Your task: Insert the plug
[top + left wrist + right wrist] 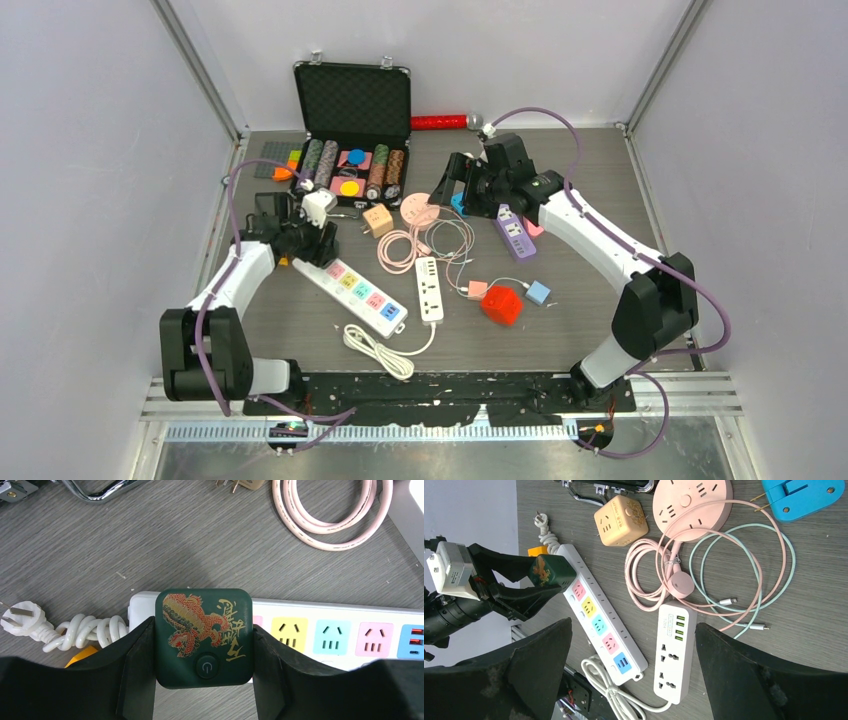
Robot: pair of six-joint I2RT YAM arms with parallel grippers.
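A dark green cube plug with a red and gold dragon [202,637] sits between the fingers of my left gripper [202,680], which is shut on its two sides. The plug is over the left end socket of the white power strip with coloured sockets [340,635]. Its prongs are hidden, so I cannot tell if they are in. The right wrist view shows the plug [551,570] at the strip's far end [599,620]. In the top view the left gripper [318,242] is at the strip's upper left end [362,290]. My right gripper [455,182] is open and empty, raised at the back.
A white universal strip [429,288], a pink cable coil [400,248], a beige cube socket [377,220], a round pink strip [420,210], a purple strip [515,233] and a red cube [502,305] lie mid-table. A chip case [352,130] stands behind. The universal strip's cord [380,350] lies near the front.
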